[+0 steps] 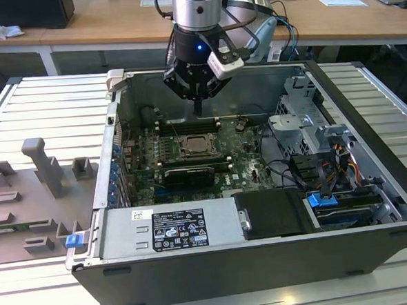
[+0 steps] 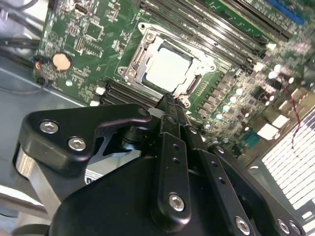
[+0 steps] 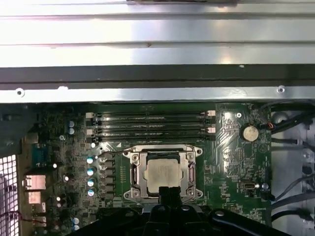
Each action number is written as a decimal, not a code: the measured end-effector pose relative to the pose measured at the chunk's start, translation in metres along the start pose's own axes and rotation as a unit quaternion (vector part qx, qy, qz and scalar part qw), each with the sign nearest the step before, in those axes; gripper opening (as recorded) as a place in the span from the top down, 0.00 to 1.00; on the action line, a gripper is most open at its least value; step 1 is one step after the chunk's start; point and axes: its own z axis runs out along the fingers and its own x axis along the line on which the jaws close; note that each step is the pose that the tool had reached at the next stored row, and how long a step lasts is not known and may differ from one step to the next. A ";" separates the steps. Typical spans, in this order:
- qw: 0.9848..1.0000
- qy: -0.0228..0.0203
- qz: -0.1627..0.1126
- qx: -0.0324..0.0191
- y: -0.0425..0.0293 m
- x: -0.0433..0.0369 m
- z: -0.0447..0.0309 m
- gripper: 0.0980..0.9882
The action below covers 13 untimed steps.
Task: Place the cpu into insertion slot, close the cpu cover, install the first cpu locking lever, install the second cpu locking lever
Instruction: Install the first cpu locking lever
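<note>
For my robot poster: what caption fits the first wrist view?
Shut gripper poised at the cpu, seated in the insertion slot, cpu cover down.

Print on power-supply label [image 1: 178, 229] unreadable

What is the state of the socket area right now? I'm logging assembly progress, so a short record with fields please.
cpu: seated in the insertion slot, pale top facing up
cpu cover: lying flat, framing the cpu
locking levers: wire runs along the slot; cannot tell if latched
gripper: shut, holding nothing, raised above the board beside the slot
setting: green board inside an open computer case
</note>
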 end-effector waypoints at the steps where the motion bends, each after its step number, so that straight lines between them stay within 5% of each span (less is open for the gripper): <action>1: 1.000 0.000 -0.012 0.000 0.0000 0.0000 0.0001 0.99; 13: 1.000 0.000 -0.028 -0.001 0.0000 0.0124 0.0000 0.99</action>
